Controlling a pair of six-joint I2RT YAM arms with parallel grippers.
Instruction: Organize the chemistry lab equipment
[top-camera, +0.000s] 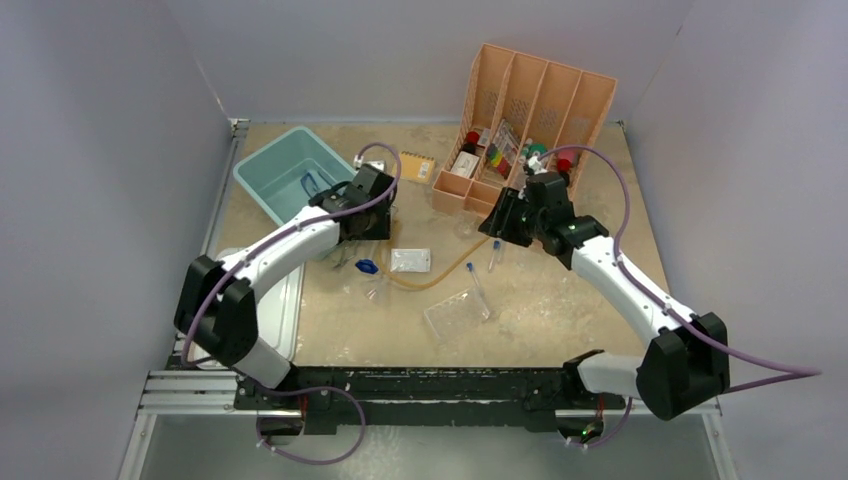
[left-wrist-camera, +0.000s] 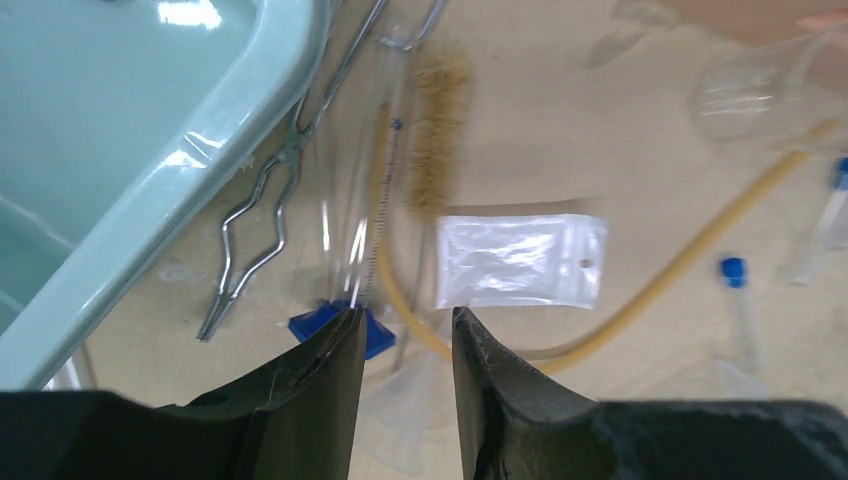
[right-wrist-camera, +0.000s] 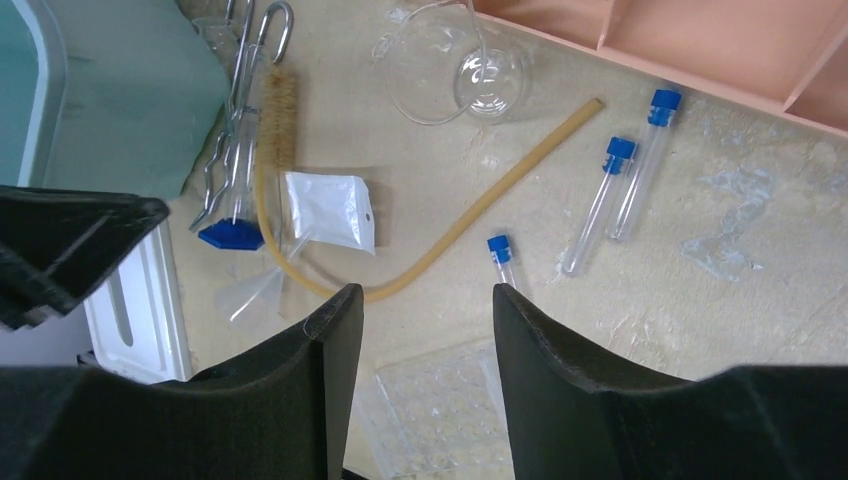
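My left gripper (top-camera: 376, 235) is open and empty, above the clear cylinder's blue base (left-wrist-camera: 375, 335) and the amber tubing (left-wrist-camera: 690, 265). Ahead of it lie the small clear bag (left-wrist-camera: 520, 260) and, beside the teal bin (left-wrist-camera: 150, 150), the metal tongs (left-wrist-camera: 255, 225). My right gripper (right-wrist-camera: 425, 290) is open and empty near the end of the amber tubing. Three blue-capped test tubes (right-wrist-camera: 640, 160) (right-wrist-camera: 598, 200) (right-wrist-camera: 503, 258) lie near the tubing (right-wrist-camera: 470, 225) and the bag (right-wrist-camera: 330, 210). The blue-framed goggles (top-camera: 315, 183) lie in the bin (top-camera: 262, 178).
The peach divider (top-camera: 530, 110) with bottles stands at the back right, the orange notepad (top-camera: 417, 165) beside it. A bristle brush (left-wrist-camera: 437, 140), a clear flask (right-wrist-camera: 450, 70) and a clear funnel (right-wrist-camera: 250, 290) lie among the items. A white tray (top-camera: 285, 310) sits at the left front.
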